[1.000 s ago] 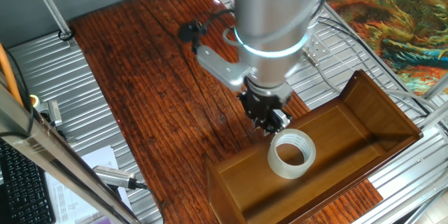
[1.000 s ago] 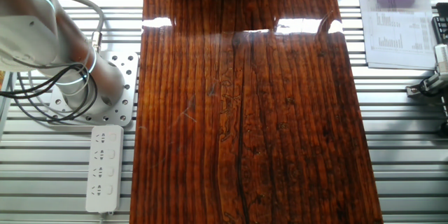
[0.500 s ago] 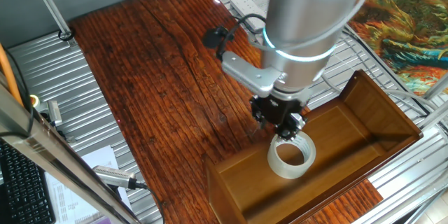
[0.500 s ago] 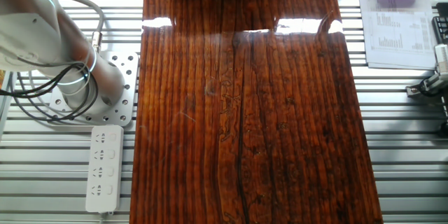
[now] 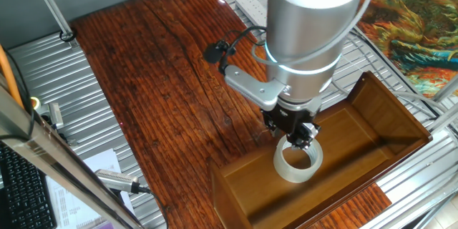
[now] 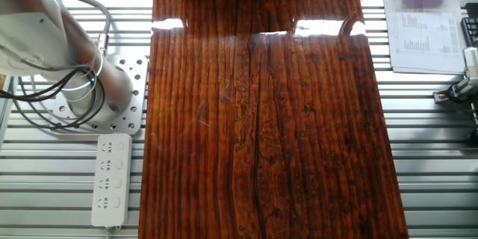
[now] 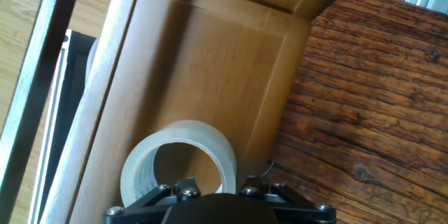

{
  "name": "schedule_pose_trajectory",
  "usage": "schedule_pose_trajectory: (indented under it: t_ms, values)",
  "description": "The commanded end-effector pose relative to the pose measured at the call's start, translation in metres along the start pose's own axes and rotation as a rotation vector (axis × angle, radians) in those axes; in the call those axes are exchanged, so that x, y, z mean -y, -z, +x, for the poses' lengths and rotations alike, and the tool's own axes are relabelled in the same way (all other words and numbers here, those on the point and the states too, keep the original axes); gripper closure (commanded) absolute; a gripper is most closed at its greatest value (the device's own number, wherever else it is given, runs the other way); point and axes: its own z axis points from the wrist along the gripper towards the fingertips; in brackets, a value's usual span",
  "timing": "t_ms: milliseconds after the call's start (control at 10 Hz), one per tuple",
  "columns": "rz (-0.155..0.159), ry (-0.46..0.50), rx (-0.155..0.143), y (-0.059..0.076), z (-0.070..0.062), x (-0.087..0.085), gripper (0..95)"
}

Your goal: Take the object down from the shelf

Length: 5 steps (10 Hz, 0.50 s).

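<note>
The object, a translucent whitish tape roll, lies flat on the floor of the shelf, a brown wooden tray at the table's near right corner. My gripper hangs point-down just above the roll's rim on the side nearest the tabletop, with its dark fingers a little apart and nothing between them. In the hand view the roll sits at the bottom, just above and left of the hand's black body, on the shelf floor. The fingertips are at the bottom of that frame.
The dark red-brown tabletop stretches left of the shelf and fills the other fixed view. The shelf's raised walls surround the roll. A power strip and the arm's base stand beside the table.
My arm has moved from over the tabletop toward the shelf, so the gripper now hangs over the roll's rim. The roll has not moved.
</note>
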Motion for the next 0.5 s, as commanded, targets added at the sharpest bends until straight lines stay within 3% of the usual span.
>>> schedule_pose_trajectory:
  t_ms: [100, 500]
  values:
    - [0.007, -0.003, 0.001, -0.0015, 0.0006, -0.0004, 57.0]
    - [0.006, 0.002, 0.007, -0.0083, -0.001, 0.0021, 57.0]
